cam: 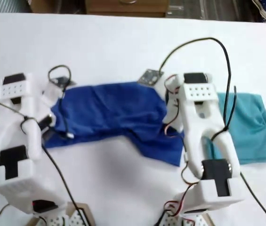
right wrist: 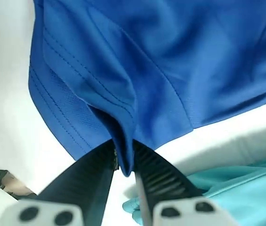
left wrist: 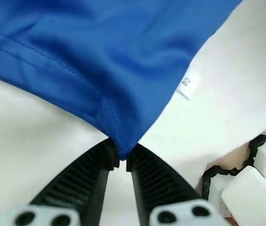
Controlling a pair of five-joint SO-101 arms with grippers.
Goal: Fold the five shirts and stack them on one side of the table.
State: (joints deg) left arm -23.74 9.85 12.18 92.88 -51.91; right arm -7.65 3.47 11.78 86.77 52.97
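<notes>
Blue shirt pinched at both ends, fold in hand

The left gripper [left wrist: 122,157] is closed on a hemmed corner of the blue shirt [cam: 118,115], and the right gripper [right wrist: 123,162] is clamped on a bunched fold at its other end. The shirt lies crosswise on the white table [cam: 123,37] between the two arms, rumpled, with one flap trailing toward the near edge. A teal shirt [cam: 248,132] lies just beside the right arm on the table's right side (probably the start of the stack). By my reading, the step in hand is folding the blue shirt, and the task looks far from finished. The next move calls for both arms to lift and travel together, keeping the cloth taut. That way the held edge lands evenly over the opposite one, before the shirt goes onto the teal one.
</notes>
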